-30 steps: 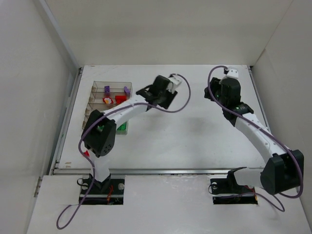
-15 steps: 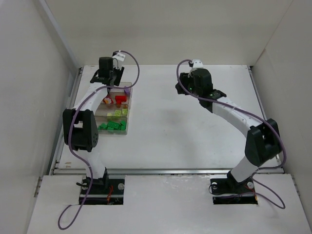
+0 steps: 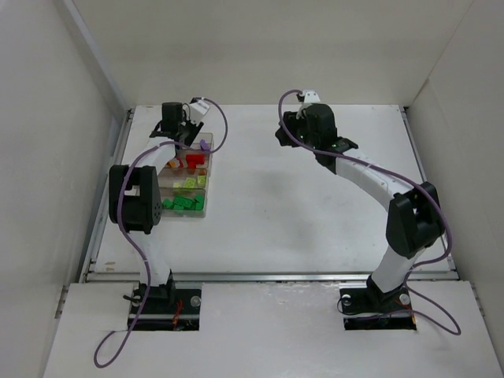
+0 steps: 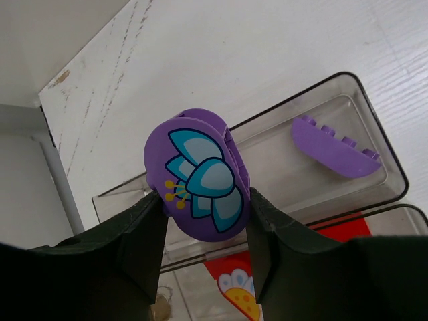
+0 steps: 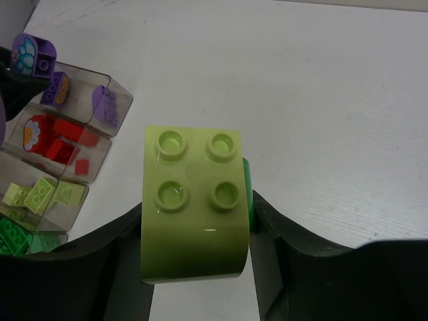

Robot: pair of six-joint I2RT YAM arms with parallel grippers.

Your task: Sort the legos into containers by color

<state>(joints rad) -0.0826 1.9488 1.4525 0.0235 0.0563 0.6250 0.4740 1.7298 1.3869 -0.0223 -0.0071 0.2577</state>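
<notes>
Currently both end effectors are loaded; the box sits far-left on the worktop, part-filled.
White worktop (image 3: 299,205) carries the clear four-row organizer box (image 4: 281,160); rows far to near hold purple, red, yellow-green, dark green. Next, left end effector (image 4: 200,214) is clamped on a purple flower-print brick (image 4: 200,177), held over the far purple row, where a purple arched brick (image 4: 331,144) lies at one end. Meanwhile right end effector (image 5: 195,227) is clamped on a yellow-green four-stud brick (image 5: 194,207), over bare worktop, well apart from the box. Loose red bricks (image 5: 63,137), yellow-green bricks (image 5: 40,192) and dark green bricks (image 5: 13,234) lie in their own rows.
</notes>
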